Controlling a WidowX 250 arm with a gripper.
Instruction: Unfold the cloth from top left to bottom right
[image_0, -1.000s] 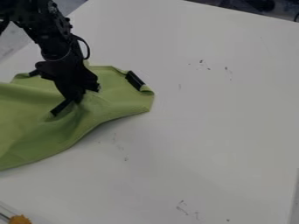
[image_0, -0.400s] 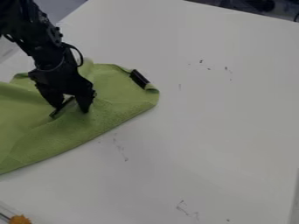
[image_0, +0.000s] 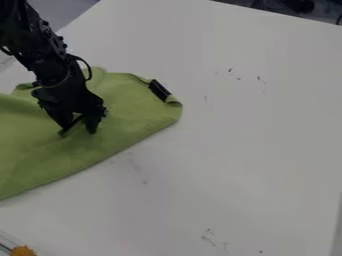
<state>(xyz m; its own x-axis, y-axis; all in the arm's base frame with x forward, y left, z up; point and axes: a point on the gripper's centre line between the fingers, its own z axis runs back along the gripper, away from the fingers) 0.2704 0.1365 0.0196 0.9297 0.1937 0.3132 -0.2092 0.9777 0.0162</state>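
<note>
Camera view: green cloth (image_0: 127, 117) lies on the left part of the white counter (image_0: 247, 150), running out past the view's left edge. Its right end is rounded, with a black strip (image_0: 159, 90) beside a small turned-over bit of edge. Lower edge slants down to the left; surface shows shallow creases. Arm (image_0: 50, 62) comes in from the upper left, end effector (image_0: 79, 128) pointing down over the cloth. Fingers are apart, moderate gap. Can't tell if the tips touch the fabric. Another dark strip (image_0: 65, 131) shows by the fingers. Orange item (image_0: 23, 250) at the bottom left corner, well apart from the cloth. Dark marks dot the counter.
</note>
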